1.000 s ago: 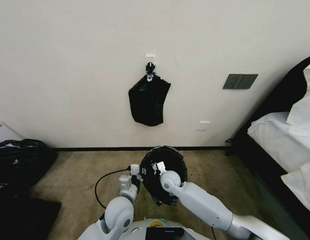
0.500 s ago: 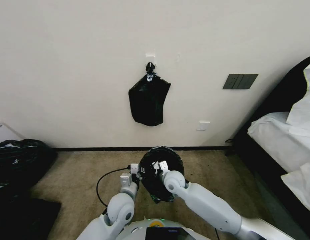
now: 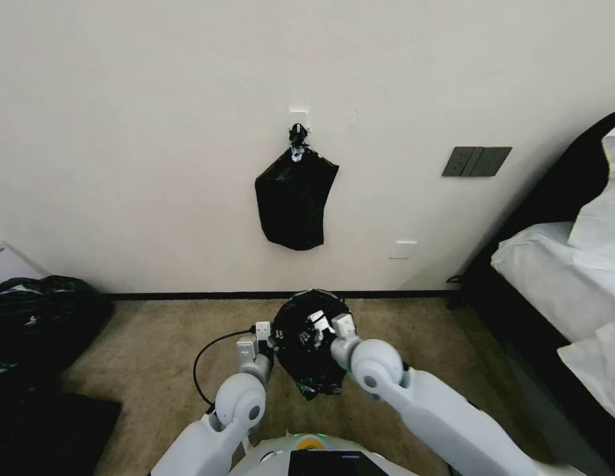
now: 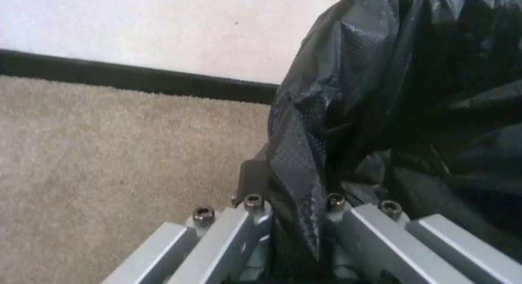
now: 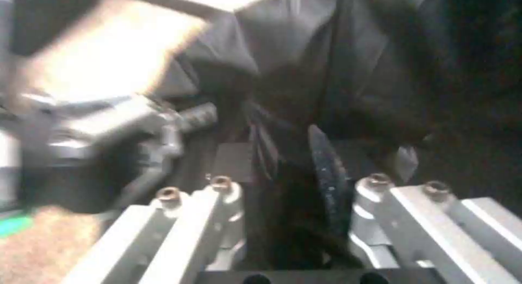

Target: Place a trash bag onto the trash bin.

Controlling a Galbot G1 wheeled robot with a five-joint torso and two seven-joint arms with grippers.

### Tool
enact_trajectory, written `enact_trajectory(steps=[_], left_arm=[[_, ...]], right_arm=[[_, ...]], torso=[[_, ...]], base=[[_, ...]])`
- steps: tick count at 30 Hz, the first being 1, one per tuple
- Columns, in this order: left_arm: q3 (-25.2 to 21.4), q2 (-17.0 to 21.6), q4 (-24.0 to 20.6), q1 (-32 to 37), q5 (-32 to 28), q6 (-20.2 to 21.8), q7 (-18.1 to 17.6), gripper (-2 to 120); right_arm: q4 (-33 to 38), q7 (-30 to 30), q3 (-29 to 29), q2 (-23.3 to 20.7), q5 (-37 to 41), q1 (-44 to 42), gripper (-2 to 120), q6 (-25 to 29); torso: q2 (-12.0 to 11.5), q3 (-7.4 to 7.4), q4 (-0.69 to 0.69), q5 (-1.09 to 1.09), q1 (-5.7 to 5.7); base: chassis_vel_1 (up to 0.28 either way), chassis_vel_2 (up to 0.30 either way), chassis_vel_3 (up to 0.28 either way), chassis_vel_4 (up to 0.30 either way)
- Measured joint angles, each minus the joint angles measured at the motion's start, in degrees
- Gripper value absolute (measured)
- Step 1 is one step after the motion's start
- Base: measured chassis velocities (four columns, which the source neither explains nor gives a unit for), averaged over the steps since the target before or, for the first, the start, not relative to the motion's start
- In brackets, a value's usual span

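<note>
Over on the left of the room, bulky black sacks (image 3: 39,311) are slumping against the wall on the carpet (image 3: 155,344), well apart from the work. In front of the robot, the left gripper (image 3: 273,338) is pinching a fold of the trash bag (image 3: 310,344) at its left edge; in the left wrist view the film is running straight down between the two pressed-together fingers (image 4: 255,182). The bag is ballooning into a rounded black shape, hanging between the two arms just above the carpet, its long axis running roughly up and down, with a loose crumpled tail drooping toward the robot. On its right, the right gripper (image 3: 320,324) is reaching in against the near upper side, and in the right wrist view film is lying between its opening fingers (image 5: 321,169), so it is letting go of the bag. The trash bin isn't clearly separable from the black film; I judge it is sitting underneath. The two arms are about equally near. Behind, a knotted black bundle (image 3: 294,205) is hanging on a wall hook (image 3: 297,122), and a bed (image 3: 558,264) is lying at the far right.
</note>
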Motion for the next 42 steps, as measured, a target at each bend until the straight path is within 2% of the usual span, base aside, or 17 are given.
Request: enact_trajectory(steps=[2,3,4,7,8,11,12,16,19,21,24,28,33,34,36,40,42], left_arm=[[-0.6,-0.22,0.15,-0.17,-1.97,0.55,-0.9,2],[-1.21,-0.3,0.3,-0.24,-3.64,0.96,-1.67,2],[-1.21,-0.3,0.3,-0.24,-3.64,0.96,-1.67,2],[-2.82,-0.42,0.98,-0.36,-5.81,1.4,-2.61,2],[-2.82,-0.42,0.98,-0.36,-5.81,1.4,-2.61,2],[-4.43,-0.27,1.63,-0.27,-7.89,1.7,-3.11,2],[-5.21,-0.08,1.8,-0.14,-9.11,1.83,-3.26,2],[-6.31,0.08,1.76,0.13,-11.77,2.43,-3.92,2],[-6.98,0.43,1.62,0.7,-14.63,3.2,-4.08,2],[-7.08,0.44,1.62,0.79,-15.19,3.29,-4.07,2],[-7.41,0.42,2.23,1.23,-18.04,4.17,-3.5,2],[-7.61,0.66,2.69,1.38,-18.5,4.4,-3.0,3],[-8.31,0.84,1.95,2.0,-18.67,5.04,-2.4,18],[-8.31,0.84,1.95,2.0,-18.67,5.04,-2.4,18],[-8.89,0.87,0.66,2.96,-18.11,5.77,-1.84,31],[-9.61,1.02,-0.87,4.15,-17.11,6.11,-0.96,41],[-10.51,1.4,-2.54,5.5,-15.6,6.17,0.04,53]], right_arm=[[2.48,-1.24,3.44,-0.41,-1.78,-2.27,37,0.07],[4.51,-1.97,6.58,-0.56,-3.51,-4.61,44,0.12],[4.51,-1.97,6.58,-0.56,-3.51,-4.61,44,0.12],[8.29,-2.75,13.82,0.19,-5.6,-10.12,58,0.23],[8.29,-2.75,13.82,0.19,-5.6,-10.12,58,0.23],[11.49,-4.53,21.1,1.85,-9.22,-16.73,70,1.34],[12.8,-6.05,24.49,3.07,-12.13,-20.66,76,3.1],[14.25,-8.24,28.98,4.89,-17.06,-26.61,84,6.67],[16.07,-9.63,34.53,8.31,-23.09,-33.3,97,12.38],[16.3,-9.69,35.21,9.09,-23.68,-33.97,99,13.02],[16.99,-10.21,38.11,14.67,-27.64,-37.28,100,16.03],[16.7,-10.55,38.33,16.51,-29.44,-38.31,100,17.03],[16.59,-10.58,38.36,17.24,-29.44,-38.37,100,17.07],[16.59,-10.58,38.36,17.24,-29.44,-38.37,100,17.07],[16.58,-10.57,38.29,17.69,-29.26,-38.37,100,17.07],[16.49,-10.55,38.44,17.99,-28.79,-38.31,100,17.1],[16.13,-10.56,38.83,18.08,-28.31,-38.34,100,18.01]], torso=[[0.0,0.0,0.0,-0.01,0.0],[0.0,0.0,0.0,0.0,0.0],[0.0,0.0,0.0,0.0,0.0],[0.01,0.0,0.0,-0.01,0.0],[0.01,0.0,0.0,-0.01,0.0],[0.01,0.0,0.0,-0.01,0.0],[0.0,0.0,0.02,0.0,0.0],[0.01,0.0,-0.02,-0.01,0.0],[0.01,0.0,-0.01,-0.01,0.0],[0.01,0.0,0.0,-0.02,0.0],[0.01,0.0,0.0,-0.01,0.0],[0.0,0.0,0.01,-0.01,0.0],[0.01,0.0,0.01,-0.01,0.0],[0.01,0.0,0.01,-0.01,0.0],[0.01,0.0,0.01,-0.01,0.0],[0.01,0.0,0.01,-0.02,0.0],[0.01,0.0,0.0,-0.01,0.0]], base=[[0.0,0.0,0.0,0.0],[0.0,0.0,0.0,0.0],[0.0,0.0,0.0,0.0],[0.0,0.0,0.0,0.0],[0.0,0.0,0.0,0.0],[0.0,0.0,0.0,0.0],[0.0,0.0,0.0,0.0],[0.0,0.0,0.0,0.0],[0.0,0.0,0.0,0.0],[0.0,0.0,0.0,0.0],[0.0,0.0,0.0,0.0],[0.0,0.0,0.0,0.0],[0.0,0.0,0.0,0.0],[0.0,0.0,0.0,0.0],[0.0,0.0,0.0,0.0],[0.0,0.0,0.0,0.0],[0.0,0.0,0.0,0.0]])
